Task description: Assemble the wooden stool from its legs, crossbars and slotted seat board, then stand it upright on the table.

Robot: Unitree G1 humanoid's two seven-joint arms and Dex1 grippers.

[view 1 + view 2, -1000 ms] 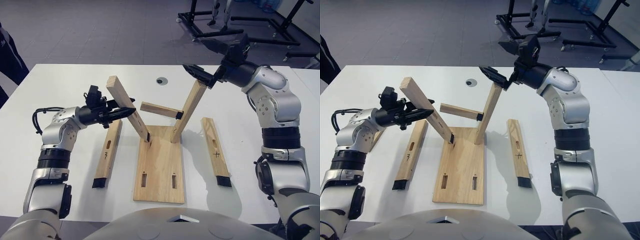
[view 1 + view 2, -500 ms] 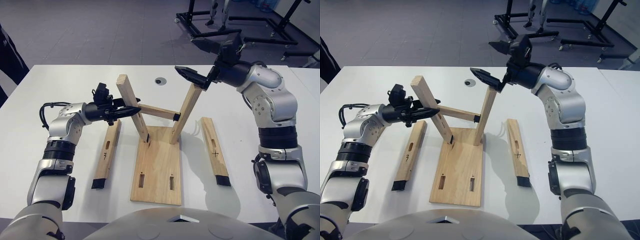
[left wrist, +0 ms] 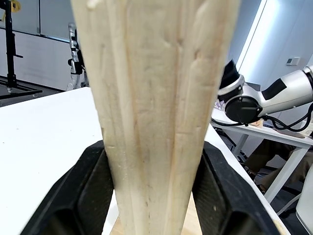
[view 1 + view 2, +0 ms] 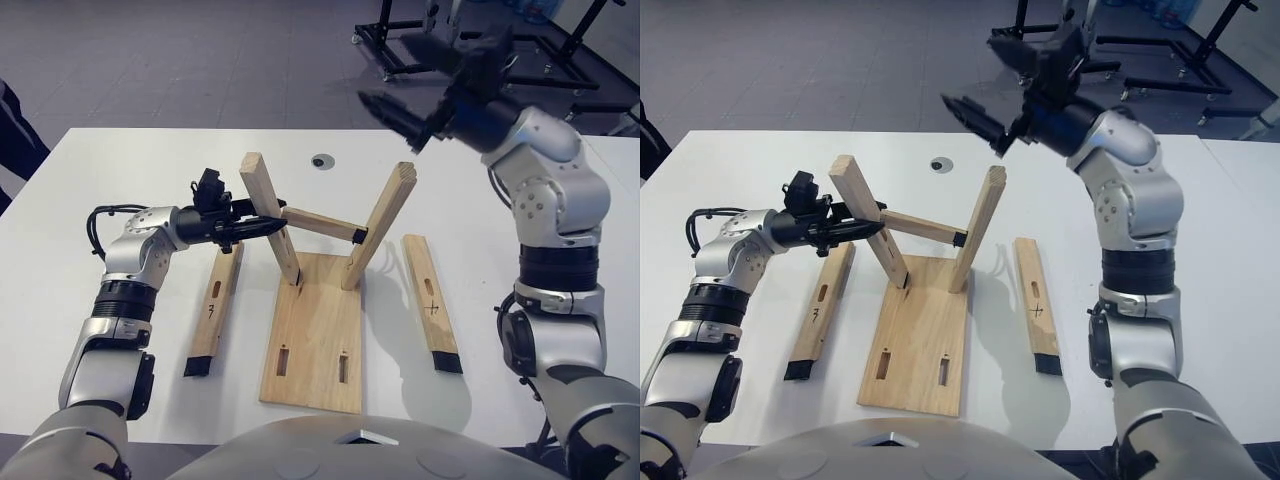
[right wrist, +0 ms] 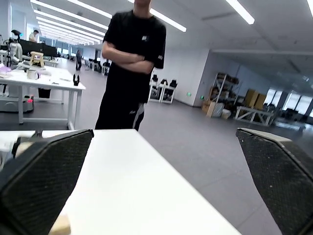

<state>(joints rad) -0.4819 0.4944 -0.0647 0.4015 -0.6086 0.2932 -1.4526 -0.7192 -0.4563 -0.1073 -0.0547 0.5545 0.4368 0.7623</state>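
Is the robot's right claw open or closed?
Open. The right gripper has its two fingers spread wide with nothing between them, and it is not touching the right-hand leg.

The left gripper (image 4: pixel 262 224) clamps the tilted left leg (image 4: pixel 261 183) standing in the board (image 4: pixel 315 335). A crossbar (image 4: pixel 318 224) links it to the right leg (image 4: pixel 380 225). The right gripper (image 4: pixel 385 70) gapes above.

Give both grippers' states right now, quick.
Left gripper: shut on the left stool leg.
Right gripper: open, holding nothing.
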